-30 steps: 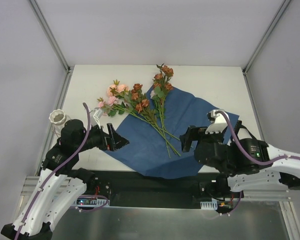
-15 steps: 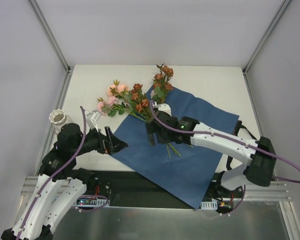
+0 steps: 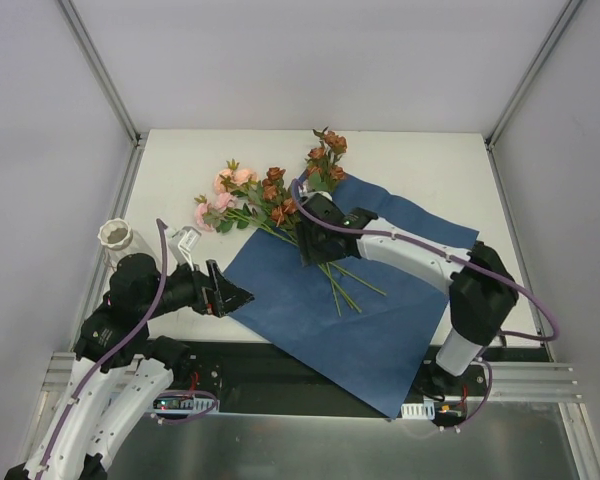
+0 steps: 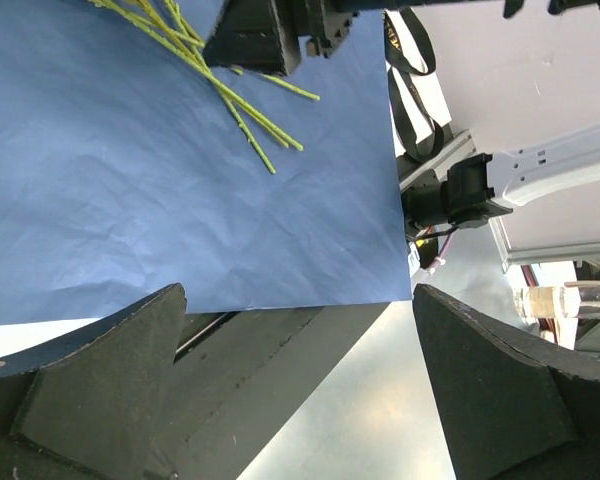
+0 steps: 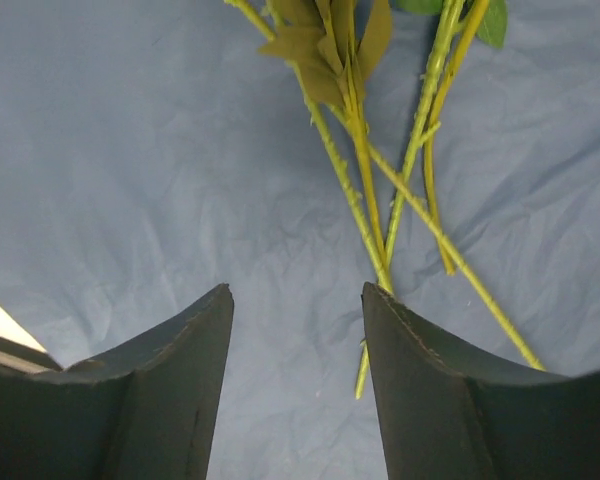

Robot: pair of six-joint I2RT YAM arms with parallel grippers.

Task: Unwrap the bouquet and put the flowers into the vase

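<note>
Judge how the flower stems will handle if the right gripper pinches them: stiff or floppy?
Probably springy rather than limp: the flower stems lie nearly straight across the blue paper. Likely light, since they look thin. They cross loosely, so one could slip sideways out of the right gripper.

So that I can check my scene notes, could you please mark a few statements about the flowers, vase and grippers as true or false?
1. The blue paper lies spread open on the table. True.
2. The flowers stand in the vase. False: they lie across the paper and table, and the vase holds none.
3. The left gripper clamps the paper's edge. False: its jaws are wide open and hold nothing.
4. The right gripper is above the green stems. True.
5. The vase stands at the table's right edge. False: it stands at the left edge.
</note>
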